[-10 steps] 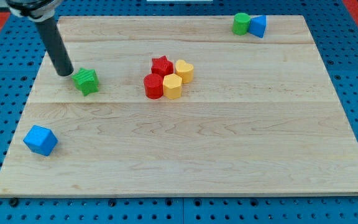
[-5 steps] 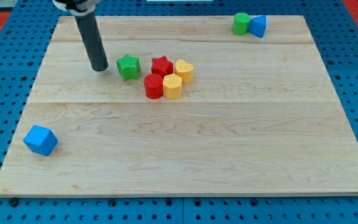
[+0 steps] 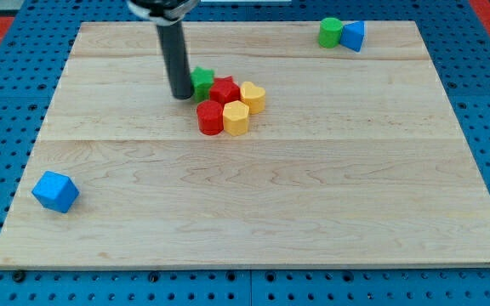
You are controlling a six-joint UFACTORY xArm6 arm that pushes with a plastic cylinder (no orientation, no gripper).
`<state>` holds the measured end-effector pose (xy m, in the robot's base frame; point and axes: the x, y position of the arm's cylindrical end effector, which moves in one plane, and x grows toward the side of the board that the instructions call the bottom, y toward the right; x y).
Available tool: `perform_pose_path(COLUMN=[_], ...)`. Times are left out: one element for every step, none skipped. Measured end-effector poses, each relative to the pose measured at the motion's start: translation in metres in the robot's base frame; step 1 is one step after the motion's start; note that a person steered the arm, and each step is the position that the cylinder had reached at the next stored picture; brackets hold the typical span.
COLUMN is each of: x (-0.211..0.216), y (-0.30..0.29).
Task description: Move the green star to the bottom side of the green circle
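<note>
The green star [image 3: 202, 81] lies left of centre in the upper half of the board, pressed against the red star [image 3: 223, 89]. My tip [image 3: 181, 94] touches the green star's left side. The rod partly hides the star's left edge. The green circle [image 3: 330, 31] stands far off at the view's top right, touching a blue block [image 3: 353, 36] on its right.
A cluster sits right of the green star: the red star, a red cylinder [image 3: 210, 117], a yellow hexagon [image 3: 236, 118] and a yellow heart [image 3: 252, 96]. A blue cube [image 3: 55, 191] lies at the bottom left. The wooden board [image 3: 313, 212] rests on a blue pegboard.
My tip has moved to the right, pushing the green star right and slightly up until it meets the red star. The other blocks have not moved.
</note>
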<state>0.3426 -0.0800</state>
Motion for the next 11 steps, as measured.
perform_pose_path(x=[-0.033,-0.038,-0.056,-0.075,-0.076,-0.079,-0.104,-0.1,-0.065,0.028,0.099], y=[0.049,0.107,0.098,0.113,0.156,0.13,0.125,0.166,0.192,0.2,0.196])
